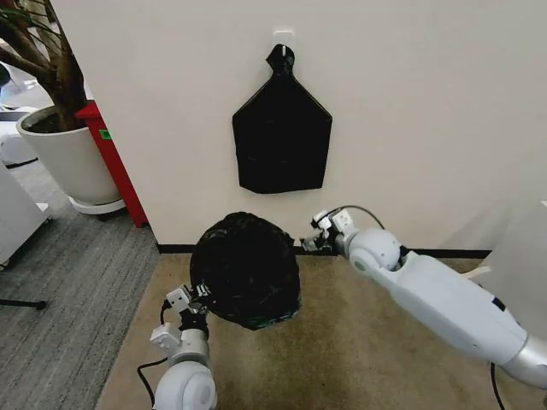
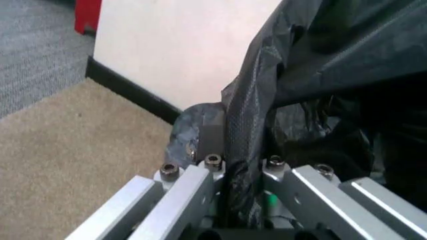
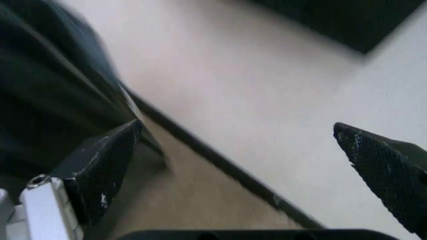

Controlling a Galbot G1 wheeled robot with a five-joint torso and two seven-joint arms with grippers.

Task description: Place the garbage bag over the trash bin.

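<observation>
Bag draped on floor, pinched at left edge

The garbage bag (image 1: 246,269) is seen bulging on the tan carpet (image 1: 359,359) before the wall (image 1: 410,102). Its film is clamped between the left gripper (image 2: 243,170) fingers. The right gripper (image 1: 313,243) is held with fingers spread, gripping nothing, just beside the bag's right edge.

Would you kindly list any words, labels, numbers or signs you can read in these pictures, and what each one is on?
No text can be read in any view.
Red cabinet: a small green sticker, too small to read.
Garbage bag, black sheaf on the wall and left gripper: plain, no print visible.
</observation>
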